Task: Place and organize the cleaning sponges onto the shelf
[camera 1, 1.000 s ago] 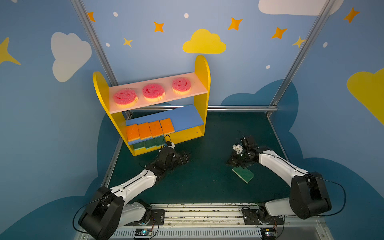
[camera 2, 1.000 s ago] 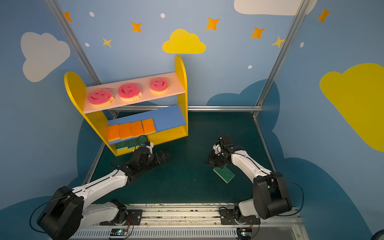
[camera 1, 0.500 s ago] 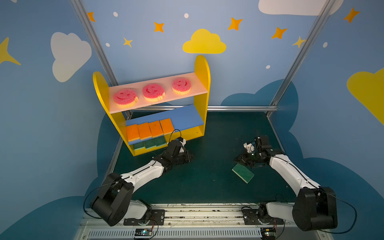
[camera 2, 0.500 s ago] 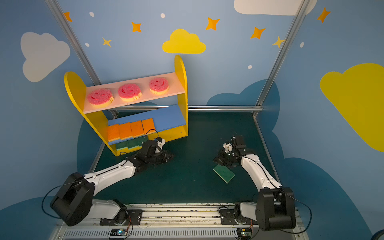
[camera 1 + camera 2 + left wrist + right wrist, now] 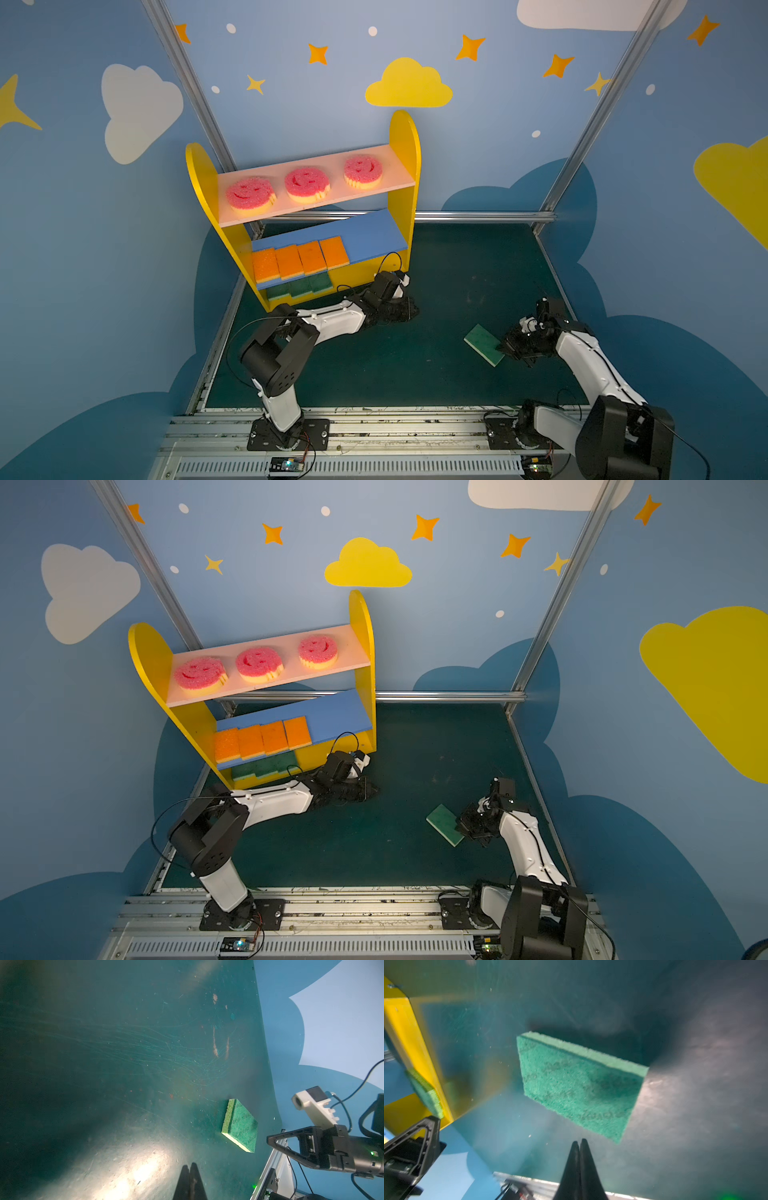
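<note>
Reading both end effectors as empty. Left end effector (image 5: pixel 190 1167) has snapped together (it was wide open a second ago, at the green row) and has slid out along the shelf (image 5: pixel 405 137) front towards its right side panel. That drop looks done: three green sponges (image 5: pixel 300 286) on the yellow base (image 5: pixel 361 270), four orange sponges (image 5: pixel 299 259) on the blue board (image 5: pixel 374 232), three pink smiley sponges (image 5: pixel 306 183) on the pink board (image 5: pixel 395 170).

Right end effector (image 5: pixel 579 1144) also has its fingers together with nothing between them, and has backed off the loose green sponge (image 5: pixel 484 345). That sponge lies flat on the surface (image 5: pixel 415 374), well apart from the shelf, out front-right of it. One sponge left by my count.

Left arm (image 5: pixel 332 320) is stretched low, forearm nearly flat, tip near the shelf's right foot. Right arm (image 5: pixel 582 357) is bent, wrist pitched down, tip just beside the sponge on its side away from the shelf.
</note>
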Motion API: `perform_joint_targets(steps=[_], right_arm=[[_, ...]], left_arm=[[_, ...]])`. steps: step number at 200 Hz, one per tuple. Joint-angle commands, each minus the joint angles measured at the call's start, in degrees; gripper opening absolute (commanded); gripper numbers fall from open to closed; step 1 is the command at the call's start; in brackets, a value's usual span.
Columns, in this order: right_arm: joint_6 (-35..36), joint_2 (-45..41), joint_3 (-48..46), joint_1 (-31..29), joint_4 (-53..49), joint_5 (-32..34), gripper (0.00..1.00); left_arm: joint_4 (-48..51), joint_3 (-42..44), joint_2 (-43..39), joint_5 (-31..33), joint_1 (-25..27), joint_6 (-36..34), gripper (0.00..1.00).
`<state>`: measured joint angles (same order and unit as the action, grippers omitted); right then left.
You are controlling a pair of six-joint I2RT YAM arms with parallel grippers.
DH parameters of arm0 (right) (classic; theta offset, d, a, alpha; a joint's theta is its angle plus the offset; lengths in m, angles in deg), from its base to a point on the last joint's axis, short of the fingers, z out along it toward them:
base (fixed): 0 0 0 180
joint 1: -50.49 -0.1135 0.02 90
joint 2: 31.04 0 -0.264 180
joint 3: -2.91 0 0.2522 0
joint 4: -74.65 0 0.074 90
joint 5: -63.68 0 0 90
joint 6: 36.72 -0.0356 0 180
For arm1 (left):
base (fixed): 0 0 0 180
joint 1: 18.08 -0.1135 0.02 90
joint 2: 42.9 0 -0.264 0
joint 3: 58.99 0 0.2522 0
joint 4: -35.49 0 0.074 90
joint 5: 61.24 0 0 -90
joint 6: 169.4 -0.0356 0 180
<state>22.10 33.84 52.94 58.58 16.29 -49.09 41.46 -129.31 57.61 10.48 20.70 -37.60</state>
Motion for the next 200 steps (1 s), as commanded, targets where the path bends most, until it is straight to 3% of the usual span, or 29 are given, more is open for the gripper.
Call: perform_joint_targets(steps=[1, 65, 116, 151, 172, 200], right_arm=[[0.6, 1.9, -0.1, -0.5, 1.8, 3.9, 0.0], [-4.9, 16.5, 3.9, -10.6, 10.2, 3.2, 0.0], [-13.3, 24.5, 9.1, -30.9, 18.3, 0.9, 0.0], [-13.5, 31.3, 17.0, -43.1, 19.0, -0.2, 0.0], [-12.0, 31.8, 19.9, -45.5, 18.0, -2.7, 0.0], [-8.7, 25.6, 19.9, -45.5, 15.9, -2.4, 0.0]], left_arm=[[-1.2, -0.4, -0.1, -0.4, 0.1, -0.4, 0.03], [0.2, 4.0, -6.5, 0.9, -0.8, -1.6, 0.03], [0.9, 9.6, -13.2, 1.2, -3.6, -1.5, 0.03], [2.0, 12.3, -15.9, 0.1, -7.0, -1.8, 0.03], [3.0, 12.9, -16.5, 0.4, -8.2, -2.7, 0.03], [3.9, 11.7, -15.9, 0.9, -8.5, -3.9, 0.03]])
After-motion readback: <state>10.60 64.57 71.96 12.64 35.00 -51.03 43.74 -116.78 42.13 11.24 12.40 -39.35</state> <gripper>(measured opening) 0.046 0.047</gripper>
